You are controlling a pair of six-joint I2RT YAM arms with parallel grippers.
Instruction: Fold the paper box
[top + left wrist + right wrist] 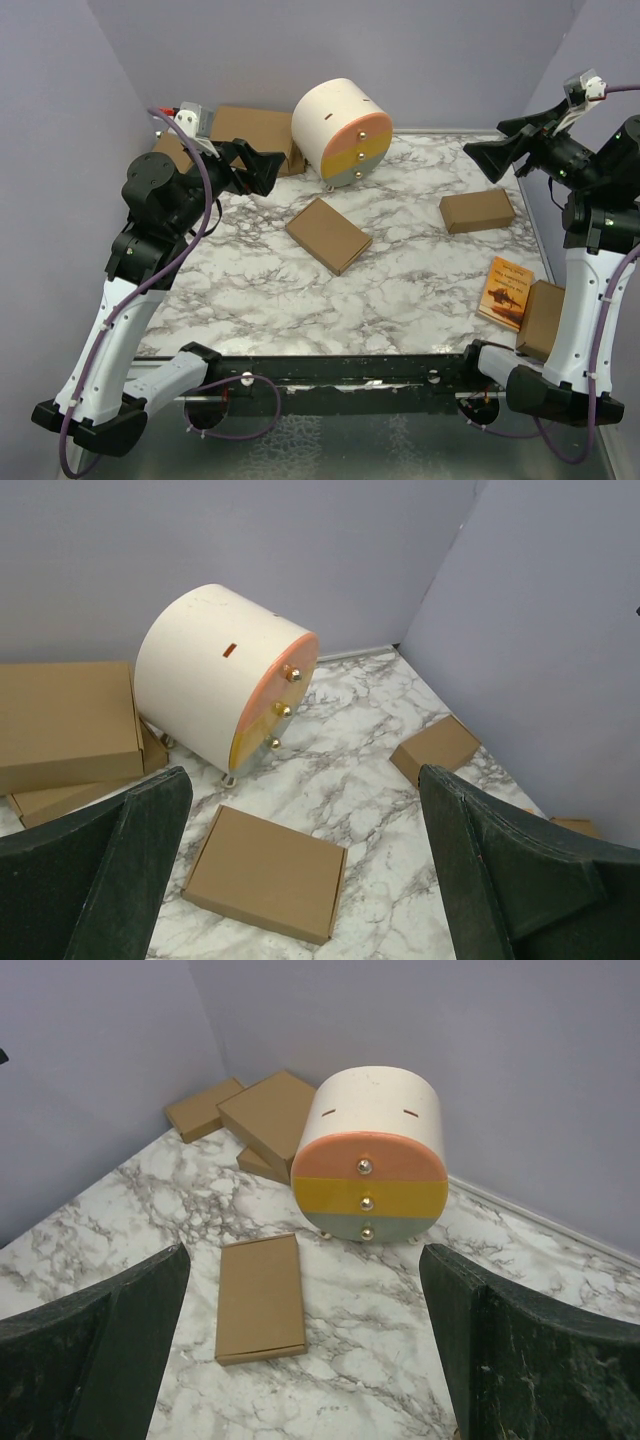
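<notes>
The paper box [328,235] lies closed and flat on the marble table [250,300], a thin brown book-sized rectangle near the middle. It also shows in the left wrist view [265,873] and the right wrist view [260,1298]. My left gripper [262,167] hangs open above the table's back left, apart from the box, nothing between its fingers [110,870]. At the back right my right gripper [490,158] is raised and open too, its fingers [520,1350] empty.
A round white drawer cabinet [342,130] stands at the back centre. Larger brown cartons [255,135] are stacked behind my left gripper. A smaller, thicker carton [477,210] sits at the right. An orange book [506,292] and another carton [541,318] lie at the right edge.
</notes>
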